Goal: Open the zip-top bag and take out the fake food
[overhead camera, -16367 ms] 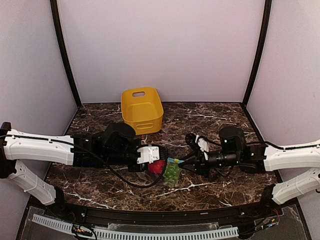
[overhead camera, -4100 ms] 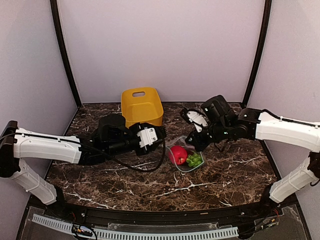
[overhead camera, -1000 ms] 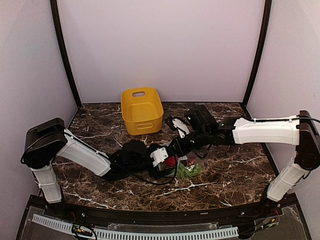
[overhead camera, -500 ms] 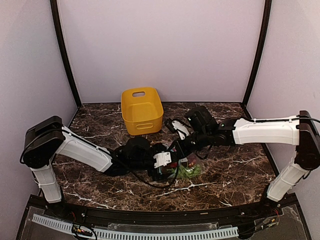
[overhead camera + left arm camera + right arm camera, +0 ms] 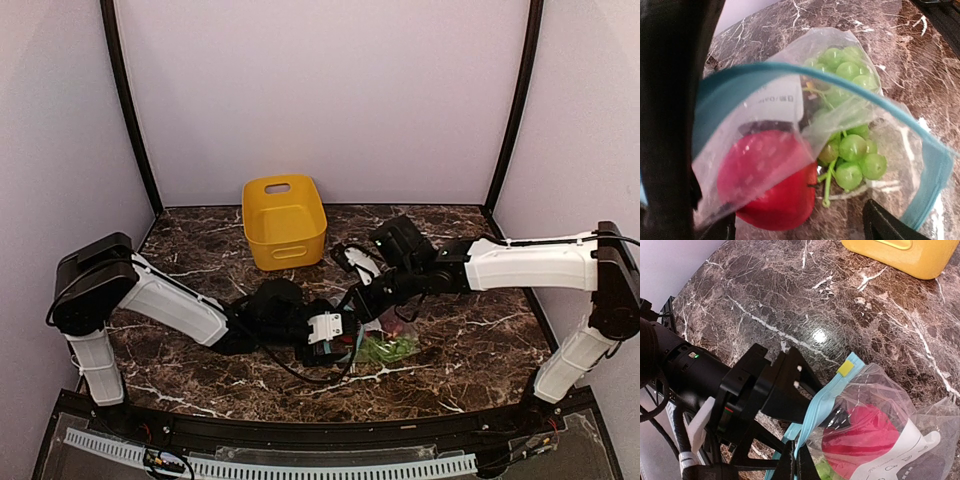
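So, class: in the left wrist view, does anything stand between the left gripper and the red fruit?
Partly. The zip-top bag gapes open toward the left gripper, but a sagging fold of its clear plastic, bearing the white label, drapes over the upper half of the red fruit. The lower half shows bare.

Robot lab booth: marble table [image 5: 450,370], lilac walls [image 5: 330,90]

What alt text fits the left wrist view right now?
Close-up into the open mouth of a clear zip-top bag on a marble table, its teal zip strip arching across. A red round fruit sits nearest, partly under the plastic, with green grapes beyond it and a white label above. Dark fingers flank the mouth.
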